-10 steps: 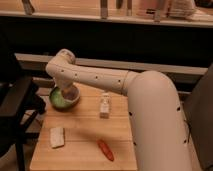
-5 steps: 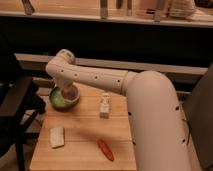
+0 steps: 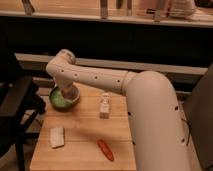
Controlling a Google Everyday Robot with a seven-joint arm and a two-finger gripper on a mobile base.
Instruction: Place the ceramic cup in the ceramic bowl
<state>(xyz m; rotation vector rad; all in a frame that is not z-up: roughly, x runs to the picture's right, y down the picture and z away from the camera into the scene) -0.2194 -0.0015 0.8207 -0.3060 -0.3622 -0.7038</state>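
Note:
The light-green ceramic bowl (image 3: 58, 101) sits at the back left of the wooden table (image 3: 85, 131). My white arm reaches across from the right and bends down over the bowl. The gripper (image 3: 68, 92) hangs right over the bowl's right half, well above the rim. A brownish-tan round shape there looks like the ceramic cup (image 3: 70, 94), inside the bowl and directly under the gripper. The wrist hides most of it, and I cannot tell whether the gripper still holds it.
A small white upright bottle (image 3: 104, 106) stands mid-table to the right of the bowl. A pale rectangular block (image 3: 57, 136) lies front left. A red-orange elongated object (image 3: 105, 149) lies near the front edge. A black chair (image 3: 17, 107) stands left of the table.

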